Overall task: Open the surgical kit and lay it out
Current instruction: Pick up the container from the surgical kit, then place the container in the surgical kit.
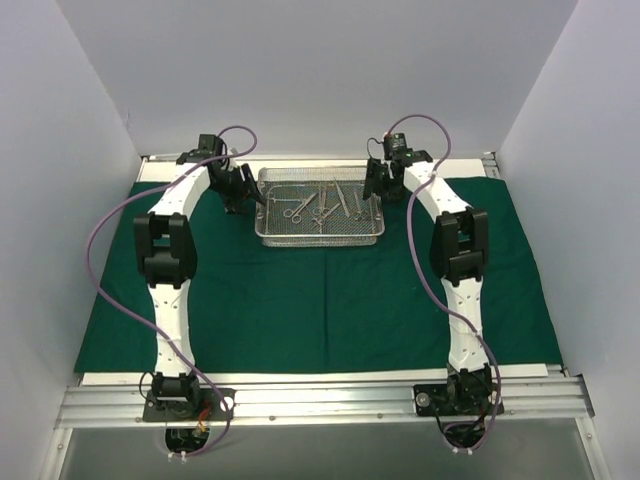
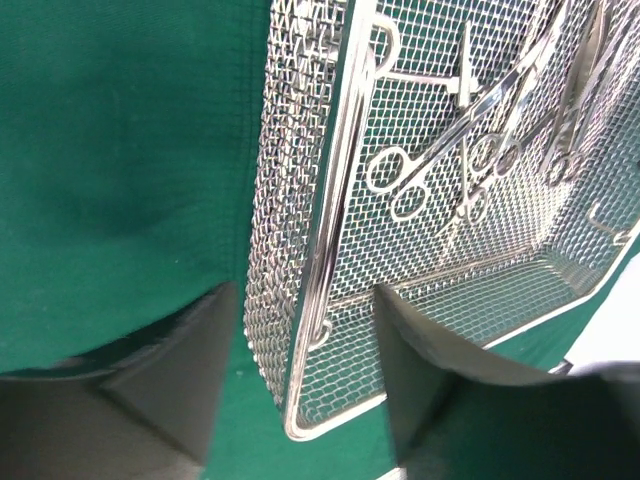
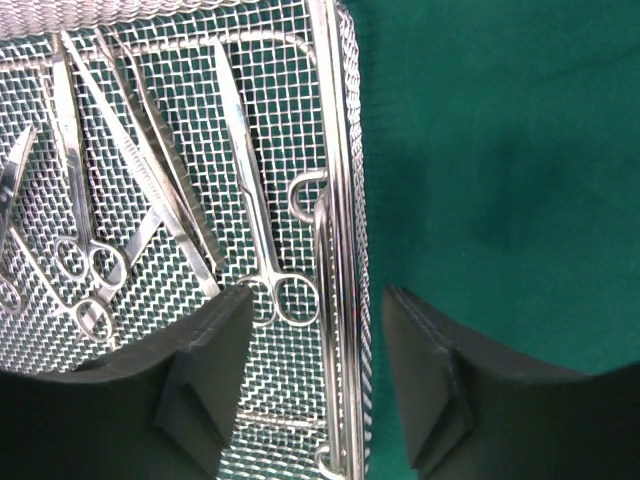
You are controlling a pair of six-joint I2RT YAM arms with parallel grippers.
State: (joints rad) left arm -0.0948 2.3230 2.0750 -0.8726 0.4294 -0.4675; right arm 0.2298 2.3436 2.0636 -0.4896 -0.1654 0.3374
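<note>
The surgical kit lies unwrapped: a dark green cloth (image 1: 300, 300) is spread flat, and a silver wire-mesh tray (image 1: 320, 240) stands on it at the back centre. Steel scissors and forceps (image 1: 322, 205) lie inside the tray. My left gripper (image 1: 243, 197) straddles the tray's left end wall (image 2: 300, 300), one finger outside and one inside, with a gap on each side. My right gripper (image 1: 375, 185) straddles the right end wall (image 3: 340, 300) the same way, its fingers (image 3: 215, 380) short of the mesh. A ring-handled forceps (image 3: 265, 260) lies just inside that wall.
White enclosure walls stand on the left, right and back. The cloth (image 2: 120, 150) stretches well beyond the tray to the left, right and front. A metal rail (image 1: 320, 400) runs along the near edge by the arm bases.
</note>
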